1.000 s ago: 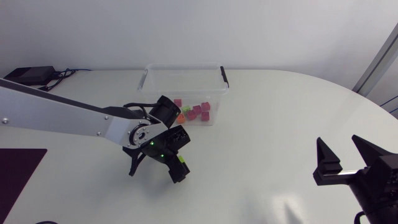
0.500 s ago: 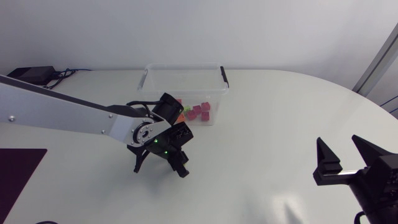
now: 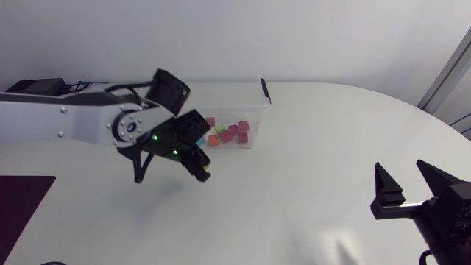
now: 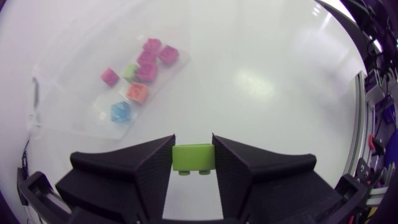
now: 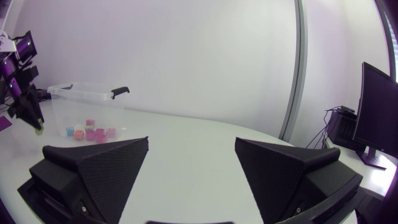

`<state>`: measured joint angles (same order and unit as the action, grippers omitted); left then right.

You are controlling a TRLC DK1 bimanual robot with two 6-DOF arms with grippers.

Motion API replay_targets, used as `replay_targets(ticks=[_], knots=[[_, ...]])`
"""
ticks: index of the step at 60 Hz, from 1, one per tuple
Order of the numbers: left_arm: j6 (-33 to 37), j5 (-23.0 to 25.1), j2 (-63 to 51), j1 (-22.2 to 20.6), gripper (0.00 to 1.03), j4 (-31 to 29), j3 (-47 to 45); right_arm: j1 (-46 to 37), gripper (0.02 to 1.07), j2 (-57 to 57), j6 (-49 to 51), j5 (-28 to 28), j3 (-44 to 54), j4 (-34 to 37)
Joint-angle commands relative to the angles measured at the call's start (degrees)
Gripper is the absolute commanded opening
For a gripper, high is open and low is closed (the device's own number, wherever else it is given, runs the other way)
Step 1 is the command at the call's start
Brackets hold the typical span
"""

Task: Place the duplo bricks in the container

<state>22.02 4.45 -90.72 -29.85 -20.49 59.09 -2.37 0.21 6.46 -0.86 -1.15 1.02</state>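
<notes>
One green brick just outside container

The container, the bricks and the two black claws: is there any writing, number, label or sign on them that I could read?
None: no word, number or label can be read in any view.
container: clear plastic, no print shows.
green brick held in the left gripper: plain face.
sorted bricks inside the container: too small to tell.
right gripper: matte black, no marking shows.

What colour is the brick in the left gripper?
Lime green brick, clearest in the left wrist view.
</notes>
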Motion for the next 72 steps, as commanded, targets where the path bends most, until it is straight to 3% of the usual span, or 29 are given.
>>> replay_targets(ticks=[1, 17, 35, 49, 51, 56, 57, 58, 72], knots=[[-1.8, 0.0, 3.6, 3.6, 0.16, 0.0, 5.2, -0.4, 1.03, -0.6, 0.8, -0.3, 1.1, -0.6], [-6.9, -1.8, 6.7, 8.7, 0.16, 6.1, 12.4, -0.4, 1.03, -0.6, 0.8, -0.3, 1.1, -0.6], [-7.9, -4.0, -11.2, 11.9, 0.16, 8.4, 26.5, -0.4, 1.03, -0.6, 0.8, -0.3, 1.1, -0.6], [-11.3, -5.1, -19.0, 12.4, 0.19, 9.4, 30.9, -0.4, 1.03, -0.6, 0.8, -0.3, 1.1, -0.6], [-11.2, -5.9, -18.4, 12.4, 0.31, 9.4, 30.6, -0.4, 1.03, -0.6, 0.8, -0.3, 1.1, -0.6], [-10.9, -6.8, -15.5, 12.6, 0.80, 9.4, 29.7, -0.4, 1.03, -0.6, 0.8, -0.3, 1.1, -0.6], [-10.8, -7.1, -15.2, 12.6, 0.84, 9.4, 29.6, -0.4, 1.03, -0.6, 0.8, -0.3, 1.1, -0.6], [-10.7, -7.8, -14.0, 12.7, 0.95, 9.3, 29.4, -0.4, 1.03, -0.6, 0.8, -0.3, 1.1, -0.6], [-9.3, -14.8, -4.0, 13.1, 0.98, 7.8, 26.9, -0.4, 1.03, -0.6, 0.8, -0.3, 1.1, -0.6]])
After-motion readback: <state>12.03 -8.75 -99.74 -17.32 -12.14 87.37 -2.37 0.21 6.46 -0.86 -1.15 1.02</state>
